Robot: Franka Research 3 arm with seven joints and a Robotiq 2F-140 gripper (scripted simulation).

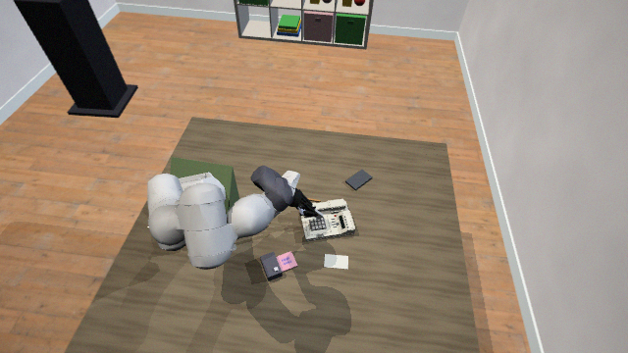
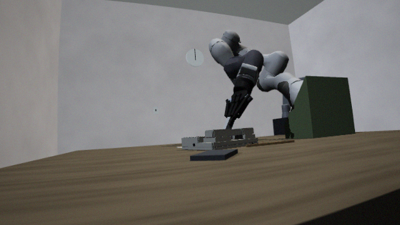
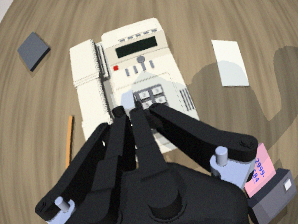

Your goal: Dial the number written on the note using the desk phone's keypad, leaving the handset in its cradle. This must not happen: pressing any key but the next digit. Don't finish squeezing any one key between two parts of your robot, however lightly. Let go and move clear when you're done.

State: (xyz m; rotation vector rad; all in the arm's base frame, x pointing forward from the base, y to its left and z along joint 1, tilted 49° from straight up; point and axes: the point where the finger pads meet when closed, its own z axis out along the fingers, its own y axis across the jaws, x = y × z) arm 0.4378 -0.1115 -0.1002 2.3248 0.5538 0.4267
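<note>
Desk phone sits mid-table, just right of the arm. Its long axis runs roughly left-right in the top view, handset in its cradle along one long side, display end pointing away from the wrist cam. Gripper is pinched fully shut w/ nothing in it, tip raised clear of the keypad. Pink note lies nearby beside a dark box; writing partly legible. White paper sits apart from the phone.
</note>
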